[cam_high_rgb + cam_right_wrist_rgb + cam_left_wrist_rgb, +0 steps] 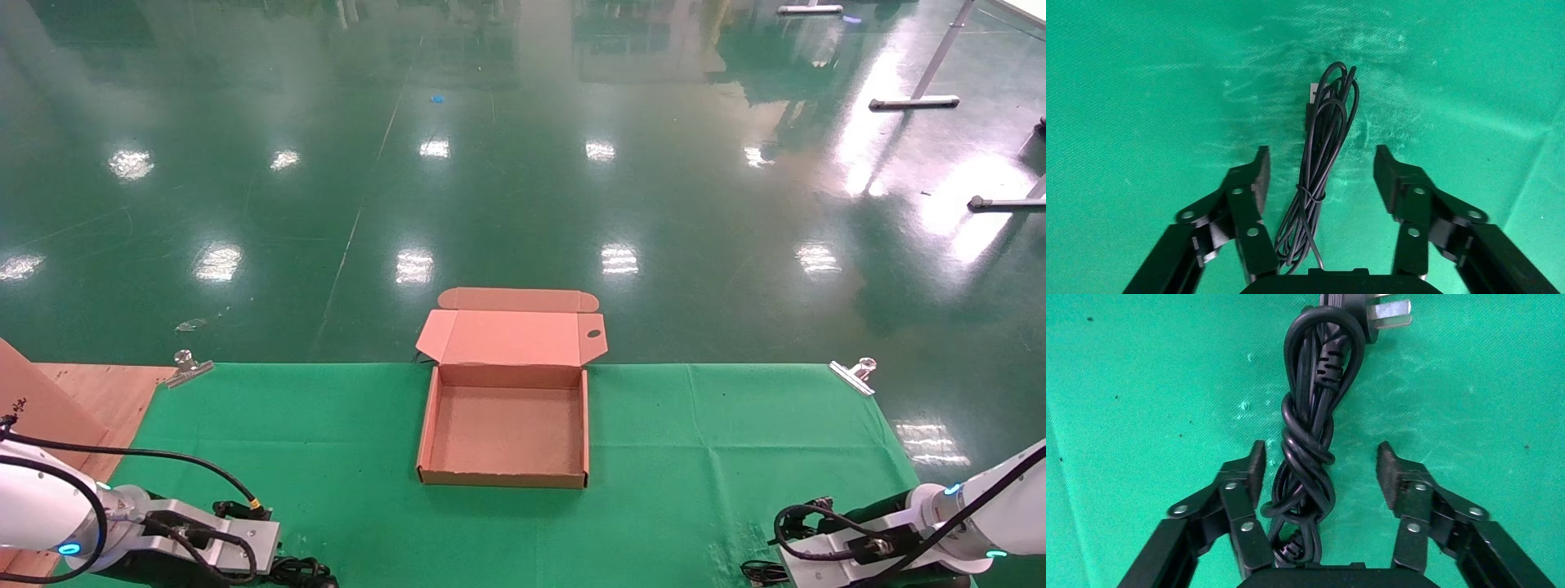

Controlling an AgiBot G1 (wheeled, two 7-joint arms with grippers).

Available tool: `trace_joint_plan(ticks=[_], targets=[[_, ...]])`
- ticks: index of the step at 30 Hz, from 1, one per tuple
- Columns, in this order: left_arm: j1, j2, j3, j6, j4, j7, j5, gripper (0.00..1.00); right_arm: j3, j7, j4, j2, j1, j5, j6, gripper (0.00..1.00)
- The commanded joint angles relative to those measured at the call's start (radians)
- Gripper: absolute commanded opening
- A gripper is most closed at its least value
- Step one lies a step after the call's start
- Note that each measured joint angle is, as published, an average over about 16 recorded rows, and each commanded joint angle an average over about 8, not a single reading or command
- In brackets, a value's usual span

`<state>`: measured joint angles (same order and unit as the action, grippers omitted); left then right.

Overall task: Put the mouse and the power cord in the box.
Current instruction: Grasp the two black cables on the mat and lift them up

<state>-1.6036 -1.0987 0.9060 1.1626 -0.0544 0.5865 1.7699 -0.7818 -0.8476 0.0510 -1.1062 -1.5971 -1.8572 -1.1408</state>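
The brown cardboard box sits open in the middle of the green cloth, its lid folded back and nothing inside. The power cord, a thick black twisted bundle with a pronged plug, lies on the cloth between the fingers of my left gripper, which is open around it. My right gripper is open around a tied bundle of thin black wire with a USB plug at its end. The mouse body is hidden. Both wrists are low at the table's front corners.
Metal clips hold the cloth at the two back corners. A wooden board lies off the cloth's left edge. Shiny green floor lies beyond the table's far edge.
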Motion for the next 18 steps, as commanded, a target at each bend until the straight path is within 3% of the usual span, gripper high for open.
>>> trace_joint_plan(ticks=[1, 18], targets=[[-0.001, -0.002, 0.0, 0.001, 0.004, 0.003, 0.001, 0.0, 0.001, -0.006, -0.007, 0.0, -0.002, 0.001, 0.0, 0.0], [-0.002, -0.009, 0.001, 0.0, 0.029, 0.02, 0.001, 0.0, 0.008, -0.025, -0.04, 0.006, -0.004, 0.011, 0.0, 0.0]])
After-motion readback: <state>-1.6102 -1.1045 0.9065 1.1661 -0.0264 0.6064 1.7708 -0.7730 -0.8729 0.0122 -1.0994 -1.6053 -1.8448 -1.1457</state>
